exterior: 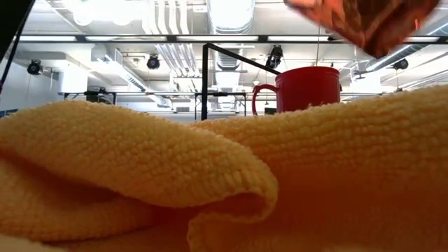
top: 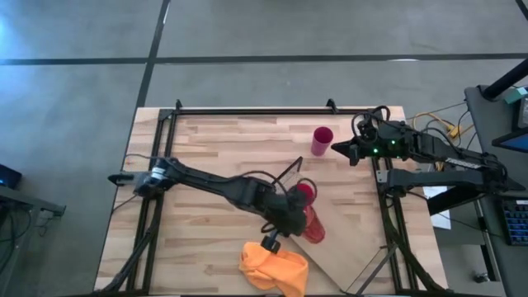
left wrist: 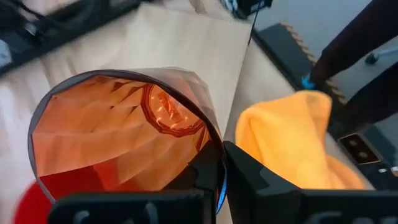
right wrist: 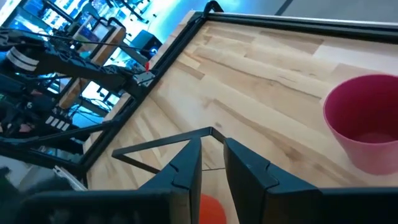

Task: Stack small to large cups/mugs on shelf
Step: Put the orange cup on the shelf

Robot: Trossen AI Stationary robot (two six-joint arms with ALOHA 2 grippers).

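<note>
left claw (top: 304, 221) clamping on the orange tumbler (top: 313, 224) over the shelf (top: 346, 247) at lower centre of the high view, red mug (top: 305, 193) sitting right beside it, pink cup (top: 321, 140) standing on the surface (top: 214, 148) upper right of centre, right claw (top: 337, 148) waiting next to it with fingers nearly together, yellow cloth (top: 272, 268) bunching at the bottom edge

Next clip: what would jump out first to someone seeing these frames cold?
The left gripper at the table's middle, shut on the orange translucent patterned tumbler, which it holds over the light plywood shelf board beside the red mug with a handle. Next, the crumpled yellow-orange cloth at the table's near edge, which fills the low view. The taller magenta-pink cup stands alone by the waiting right gripper.
</note>
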